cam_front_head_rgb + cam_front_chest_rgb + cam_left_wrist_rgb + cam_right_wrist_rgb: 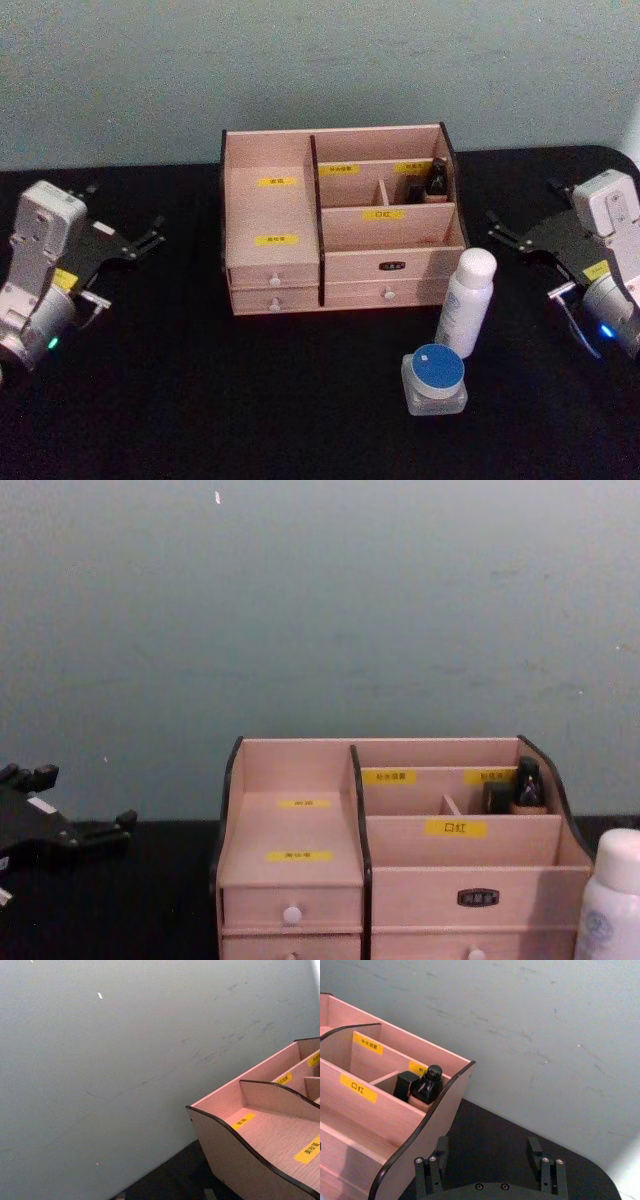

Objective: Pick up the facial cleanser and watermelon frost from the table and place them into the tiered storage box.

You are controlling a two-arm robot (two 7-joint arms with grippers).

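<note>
1. Well, the tiered storage box [335, 225] sits at the middle back of the black surface [200, 400], close to a grey-blue wall [300, 60]. Its stepped compartments are open on top and its white-knobbed drawers face the robot.
2. The facial cleanser [466, 300], a tall white bottle, stands upright on the surface just in front of the box's right front corner. I cannot tell whether it touches the box.
3. The watermelon frost [434, 380], a squat clear jar with a blue lid, sits on the surface just in front of the bottle, on the robot's side.
4. A small dark bottle [437, 178] stands in the box's rear right compartment, with a dark boxy item [405, 1085] just beside it.
5. The left hand [148, 235] hovers over the surface to the left of the box, well apart from it, with its fingers spread and nothing between them.
6. The right hand [508, 232] hangs to the right of the box, near the white bottle, with its fingers apart and empty too.
</note>
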